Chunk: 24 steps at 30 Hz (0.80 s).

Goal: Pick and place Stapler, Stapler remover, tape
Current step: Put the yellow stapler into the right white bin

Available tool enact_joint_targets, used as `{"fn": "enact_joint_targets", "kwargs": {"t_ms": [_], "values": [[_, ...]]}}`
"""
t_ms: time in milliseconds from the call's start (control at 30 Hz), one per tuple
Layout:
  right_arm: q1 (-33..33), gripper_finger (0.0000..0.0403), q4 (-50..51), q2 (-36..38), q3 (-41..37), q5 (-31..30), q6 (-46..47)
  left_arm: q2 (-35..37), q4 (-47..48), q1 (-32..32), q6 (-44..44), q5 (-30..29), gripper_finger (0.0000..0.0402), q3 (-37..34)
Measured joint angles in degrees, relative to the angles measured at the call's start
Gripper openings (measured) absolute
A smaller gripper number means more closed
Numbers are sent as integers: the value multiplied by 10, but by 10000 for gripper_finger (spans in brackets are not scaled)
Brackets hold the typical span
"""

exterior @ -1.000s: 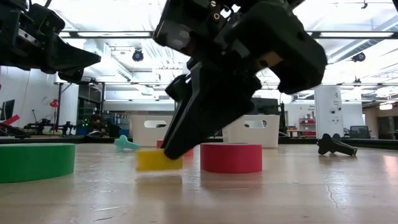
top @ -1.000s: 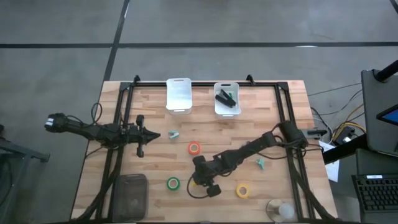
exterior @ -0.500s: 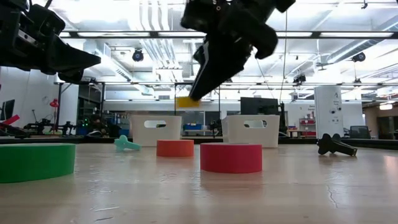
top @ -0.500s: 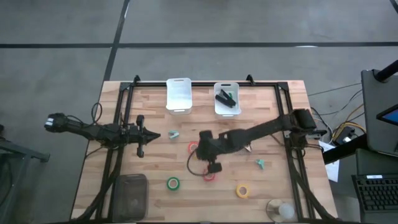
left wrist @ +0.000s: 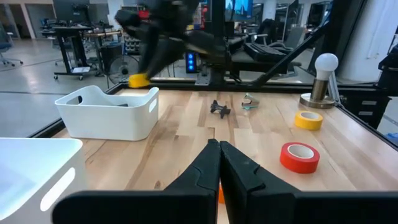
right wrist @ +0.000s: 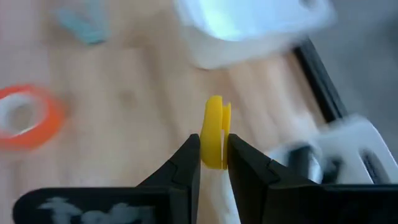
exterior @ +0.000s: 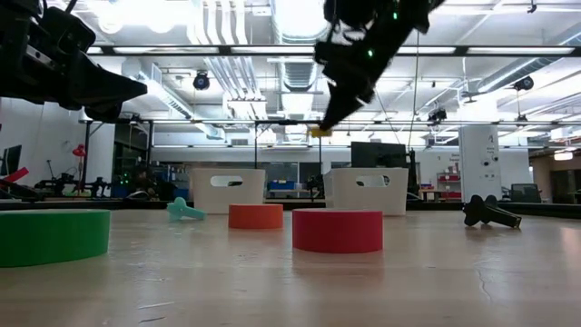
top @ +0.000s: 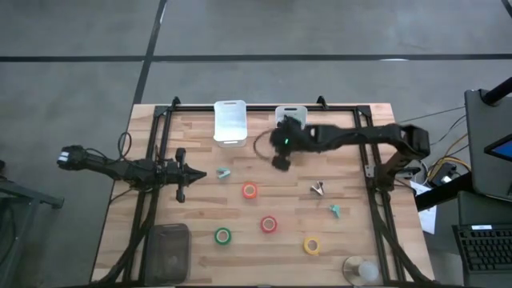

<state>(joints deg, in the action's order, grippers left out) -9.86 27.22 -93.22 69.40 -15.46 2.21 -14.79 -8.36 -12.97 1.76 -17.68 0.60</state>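
Observation:
My right gripper (top: 276, 138) hangs high beside the right white bin (top: 292, 110), shut on a small yellow piece (right wrist: 214, 130), which also shows in the low view (exterior: 320, 132). My arm covers most of that bin, so the stapler does not show plainly. Four tape rolls lie flat on the table: orange (top: 250, 190), red with green (top: 269, 225), green (top: 222, 236) and yellow (top: 312, 246). Teal claw tools (top: 223, 173) (top: 335, 210) and a grey one (top: 318, 188) lie nearby. My left gripper (top: 196, 174) waits shut at the left. My right gripper pinches the small yellow piece between its two fingers (right wrist: 186, 158). The piece's upper part (right wrist: 215, 115) sticks out past the fingertips. The fingers slant downward toward the table's far left. The piece is lifted well clear of the table.
A second white bin (top: 230, 122) stands left of the first at the far edge. A dark grey box (top: 166, 248) sits at the near left, and a lamp with a white globe (top: 362, 270) at the near right. A black frame (top: 160, 120) rings the table.
My right gripper has lifted the yellow piece off the table's near middle. It has carried it up and toward the far edge, to beside the right bin, turning as it went. The red-and-green roll, covered by the arm before, now shows.

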Motion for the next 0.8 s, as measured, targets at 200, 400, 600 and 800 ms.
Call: {"fn": "enact_joint_targets", "kwargs": {"t_ms": [200,400,600,800], "values": [[-93,63,-33,17,-56,2,52,0,4,0,0,0,12,0],[-152,63,-56,8,-96,2,53,0,5,0,0,0,12,0],[-165,63,-80,0,-123,3,56,0,5,0,0,0,12,0],[-164,63,-82,-7,-125,9,67,0,5,0,0,0,12,0]]}}
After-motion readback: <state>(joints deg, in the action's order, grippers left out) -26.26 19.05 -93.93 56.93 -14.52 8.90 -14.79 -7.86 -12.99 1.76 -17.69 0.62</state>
